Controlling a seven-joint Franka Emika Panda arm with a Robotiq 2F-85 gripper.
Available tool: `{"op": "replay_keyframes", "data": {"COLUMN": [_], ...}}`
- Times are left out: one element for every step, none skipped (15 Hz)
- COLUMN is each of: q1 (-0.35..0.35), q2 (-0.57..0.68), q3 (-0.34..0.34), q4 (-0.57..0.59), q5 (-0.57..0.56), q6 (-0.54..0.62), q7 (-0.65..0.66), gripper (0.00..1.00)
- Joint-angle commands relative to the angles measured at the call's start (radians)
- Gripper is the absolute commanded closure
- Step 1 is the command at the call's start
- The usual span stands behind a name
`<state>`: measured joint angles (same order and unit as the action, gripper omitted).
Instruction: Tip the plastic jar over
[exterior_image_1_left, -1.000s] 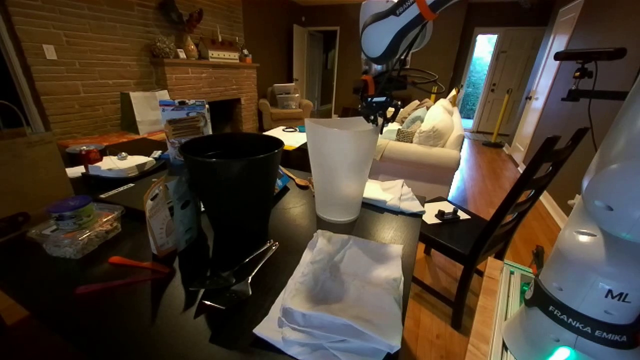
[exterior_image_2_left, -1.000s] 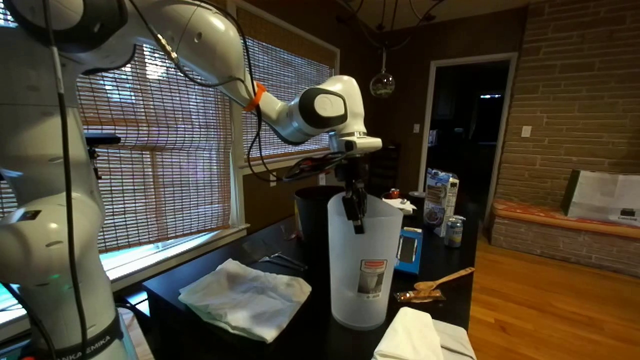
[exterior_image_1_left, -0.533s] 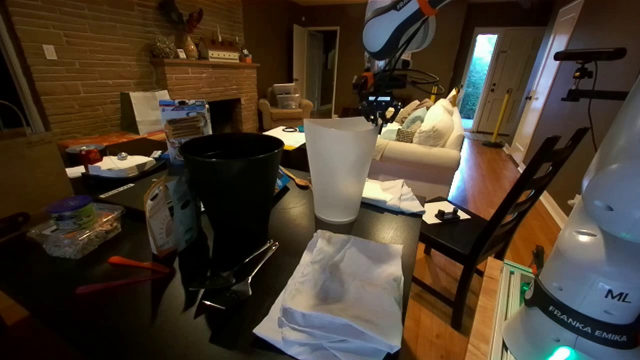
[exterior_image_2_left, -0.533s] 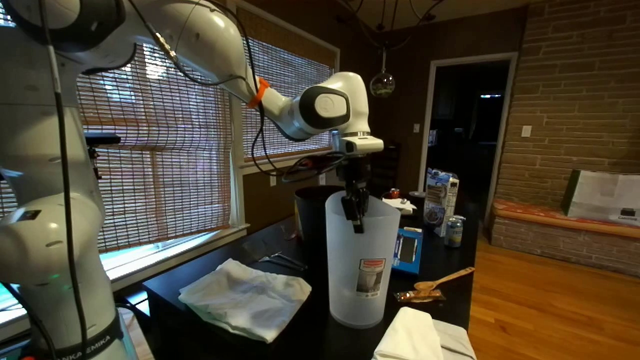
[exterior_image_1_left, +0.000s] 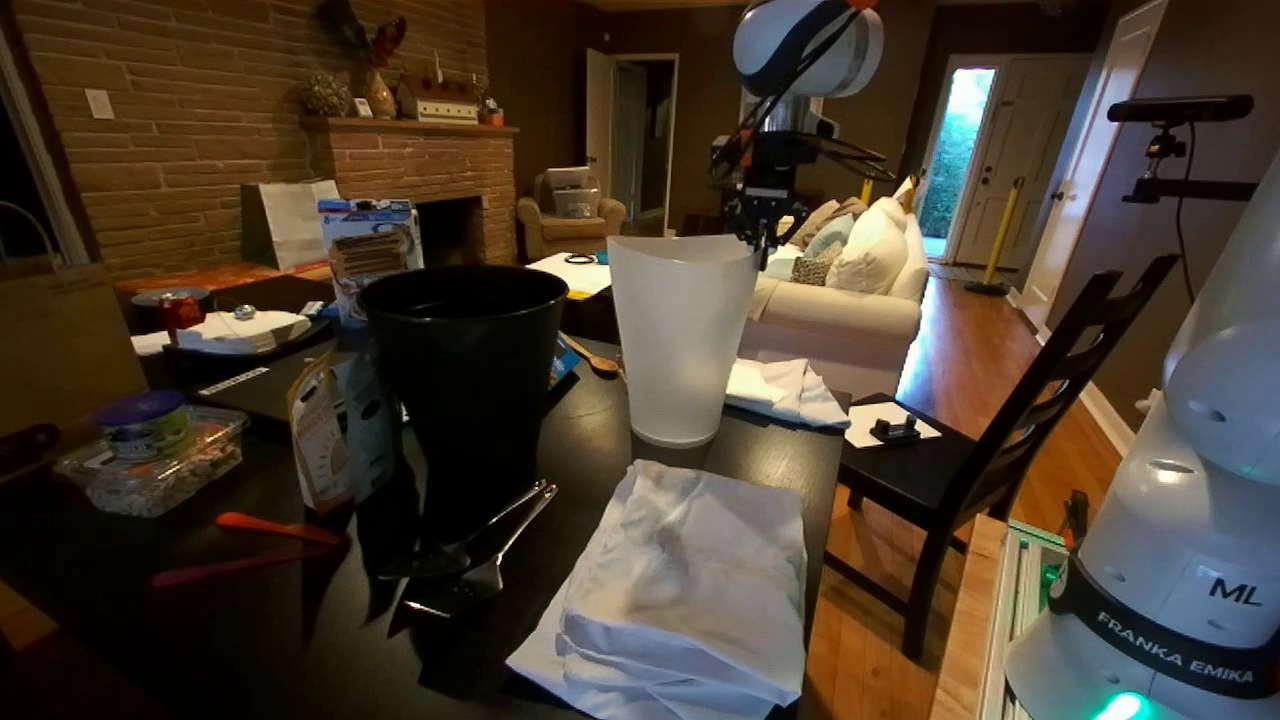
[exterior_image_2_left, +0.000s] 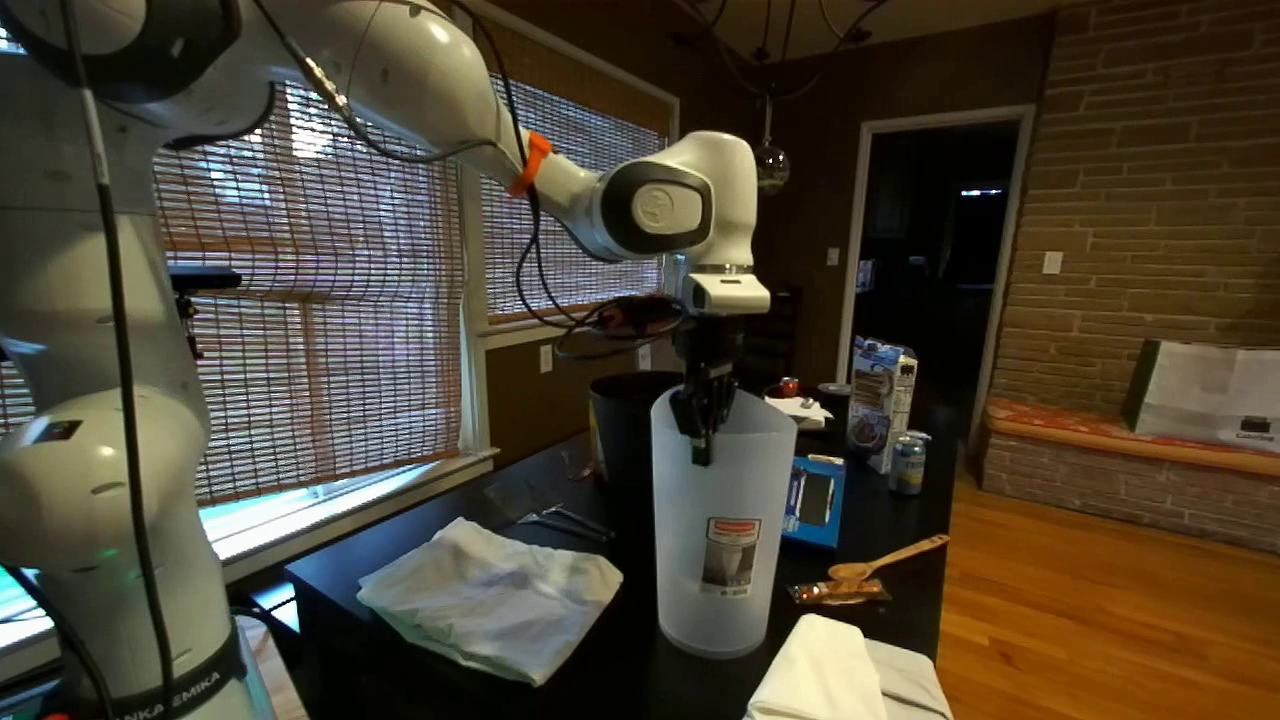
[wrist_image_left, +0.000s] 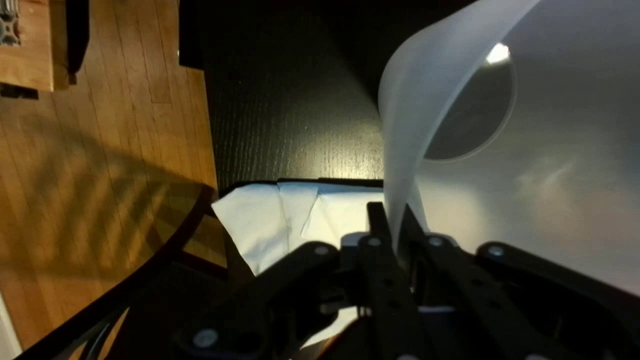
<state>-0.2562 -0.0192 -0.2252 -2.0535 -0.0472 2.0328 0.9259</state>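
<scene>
The plastic jar (exterior_image_1_left: 680, 350) is a tall translucent whitish container with a wide mouth. It stands upright on the black table in both exterior views (exterior_image_2_left: 715, 500). My gripper (exterior_image_2_left: 703, 455) points down at the jar's rim. In the wrist view my gripper (wrist_image_left: 392, 212) has one finger outside and one finger inside the jar wall (wrist_image_left: 440, 95), closed with the thin rim between them. In an exterior view the gripper (exterior_image_1_left: 762, 250) is at the rim's edge, partly hidden behind the jar. The jar's floor shows in the wrist view, with nothing seen on it.
A black round bucket (exterior_image_1_left: 465, 390) stands beside the jar. A white folded cloth (exterior_image_1_left: 680, 590) lies in front, and another cloth (exterior_image_2_left: 850, 670) lies by the table edge. A blue box (exterior_image_2_left: 815, 500) and wooden spoon (exterior_image_2_left: 890, 558) lie near. A chair (exterior_image_1_left: 930, 480) stands beside the table.
My wrist has turned and the gripper now looks more upright over the rim. The jar has shifted and turned slightly, its label moving a little left. It is still upright.
</scene>
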Motion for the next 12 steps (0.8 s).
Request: {"op": "replay_keyframes", "data": {"q1": [-0.010,-0.013,-0.017,-0.021,-0.025,-0.029,-0.034,-0.039,-0.044,-0.048,-0.048,-0.040], "q2": [-0.002,0.000,0.002,0.006,0.009,0.012,0.017,0.019,0.022,0.025,0.024,0.007], "q3": [-0.024,-0.031,-0.038,-0.046,-0.053,-0.060,-0.067,-0.073,-0.080,-0.085,-0.086,-0.078], "q4": [0.038,0.044,0.047,0.050,0.049,0.049,0.049,0.048,0.050,0.050,0.043,0.029], "q5": [0.122,0.152,0.183,0.211,0.231,0.254,0.276,0.293,0.314,0.319,0.299,0.279], "q6": [-0.108,-0.134,-0.161,-0.187,-0.206,-0.227,-0.245,-0.259,-0.277,-0.281,-0.272,-0.246], "q7": [-0.034,-0.038,-0.041,-0.043,-0.040,-0.037,-0.036,-0.033,-0.034,-0.031,-0.031,-0.019], "gripper": [0.98,0.98,0.98,0.98,0.98,0.98,0.98,0.98,0.98,0.98,0.98,0.92]}}
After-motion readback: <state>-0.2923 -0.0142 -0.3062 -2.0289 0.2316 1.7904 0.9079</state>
